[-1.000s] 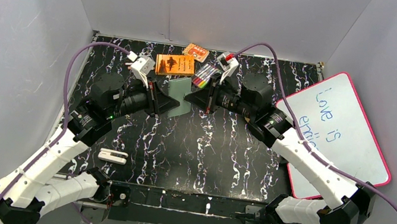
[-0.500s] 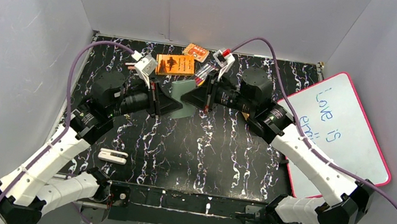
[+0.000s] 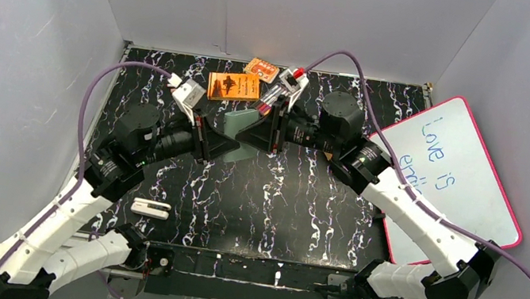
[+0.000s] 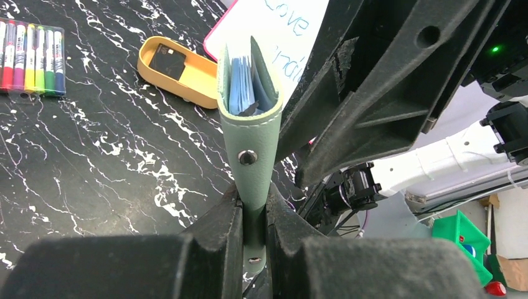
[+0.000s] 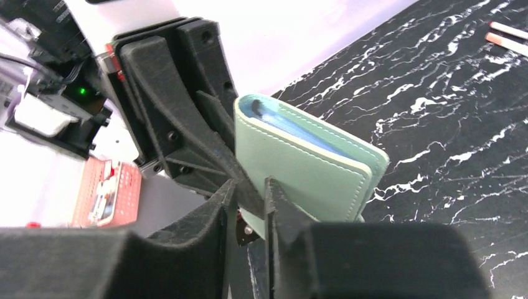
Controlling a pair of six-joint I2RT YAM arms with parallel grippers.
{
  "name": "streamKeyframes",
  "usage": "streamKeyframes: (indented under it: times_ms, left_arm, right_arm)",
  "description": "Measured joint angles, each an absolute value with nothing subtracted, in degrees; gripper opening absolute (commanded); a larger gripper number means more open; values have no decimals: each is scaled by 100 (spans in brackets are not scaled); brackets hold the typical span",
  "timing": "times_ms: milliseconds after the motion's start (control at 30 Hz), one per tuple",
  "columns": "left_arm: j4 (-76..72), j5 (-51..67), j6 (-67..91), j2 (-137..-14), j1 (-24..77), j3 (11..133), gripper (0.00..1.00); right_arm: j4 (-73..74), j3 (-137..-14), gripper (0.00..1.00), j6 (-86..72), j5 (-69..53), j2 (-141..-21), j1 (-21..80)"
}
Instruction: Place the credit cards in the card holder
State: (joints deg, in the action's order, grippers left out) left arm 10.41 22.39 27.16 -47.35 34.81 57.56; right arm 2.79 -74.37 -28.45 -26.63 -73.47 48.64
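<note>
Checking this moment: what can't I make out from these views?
- Top view: the inside of the card holder, hidden by the left hand and right hand meeting over it.
- Right wrist view: the lower part of the card holder, partly hidden by the right hand's fingers.
- Left wrist view: how full the sleeves are; the left hand clamps the card holder edge-on, so only its top shows.

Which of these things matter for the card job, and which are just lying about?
For the job: green card holder; dark credit card lying in the tan tray.
Lying about: the tan tray itself, marker pens, orange boxes, whiteboard.
</note>
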Motion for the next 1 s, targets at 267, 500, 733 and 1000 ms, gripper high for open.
streamKeyframes:
  times_ms: [267, 500, 733, 1000]
  left_arm:
    - [1090, 1699, 2639, -4289, 3684, 5548, 0]
    - [996, 2051, 2709, -3671, 3723, 5065, 0]
    - [314, 3463, 2947, -3210, 3726, 4624, 0]
    - [-231, 4289, 2987, -2849, 3726, 4567, 0]
  right_arm:
    - [377, -7452, 71, -2611, -3083, -7081, 4971]
    - [1011, -7607, 75, -1844, -3020, -6355, 4925]
    - [847, -7072, 75, -1664, -3061, -5498, 4923]
    - [709, -6576, 76, -1787, -3164, -5505, 4923]
